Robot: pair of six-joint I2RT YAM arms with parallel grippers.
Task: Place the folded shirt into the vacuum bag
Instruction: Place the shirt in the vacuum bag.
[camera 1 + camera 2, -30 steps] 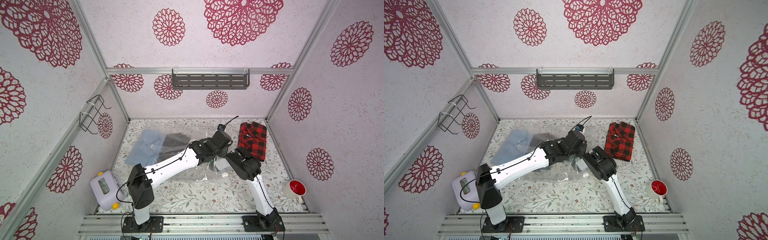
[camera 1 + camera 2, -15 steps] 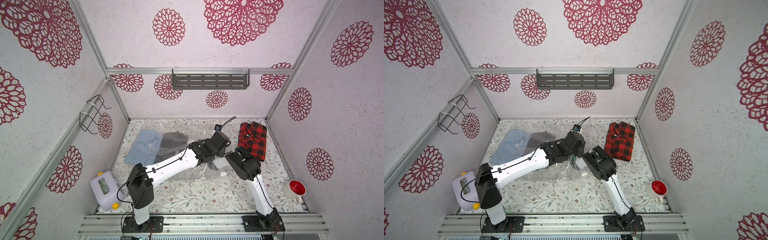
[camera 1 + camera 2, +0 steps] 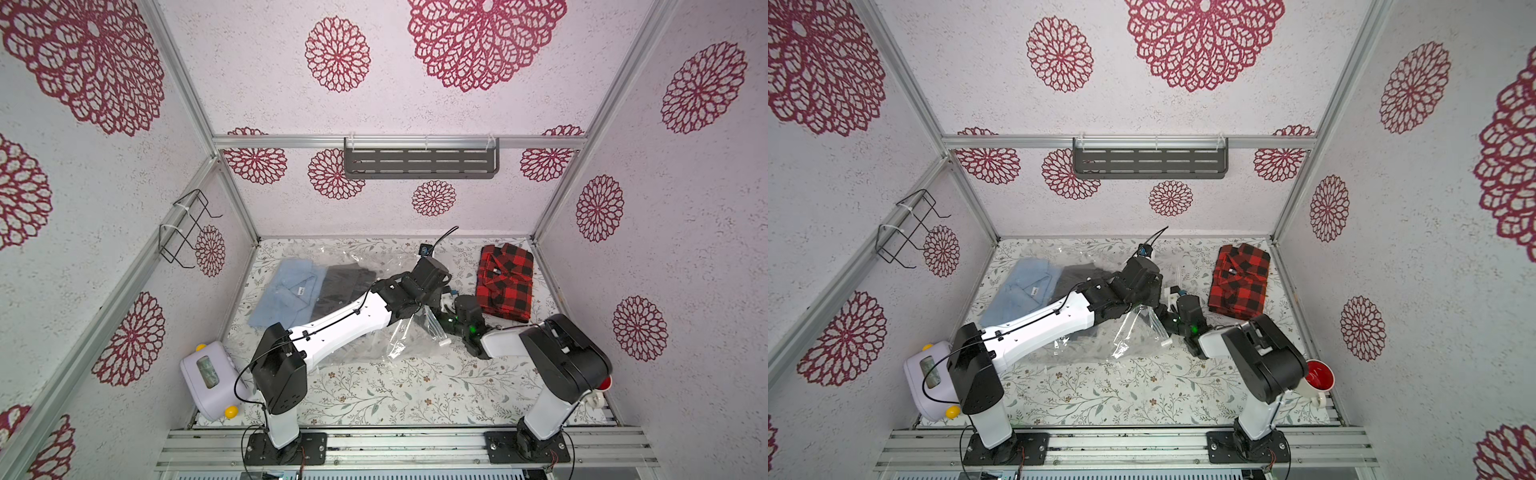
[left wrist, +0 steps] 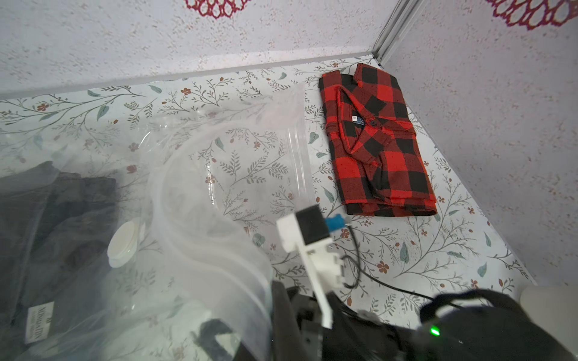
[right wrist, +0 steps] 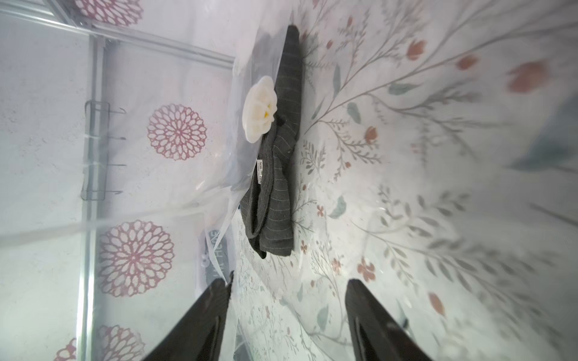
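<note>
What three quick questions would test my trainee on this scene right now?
1. True or false: the red plaid shirt is already inside the vacuum bag.
2. The right gripper is: A) open, B) shut on the red shirt, C) shut on the bag.
3. What colour is the striped shirt seen beside the white valve?
Key: 1 false; 2 A; 3 dark grey.

I see my left tool (image 4: 215, 336) only as a dark blur behind the vacuum bag (image 4: 200, 200). On the right tool (image 5: 290, 278) the fingers (image 5: 203, 315) run off the frame edge; the worktop (image 5: 488, 162) beyond them smears.
</note>
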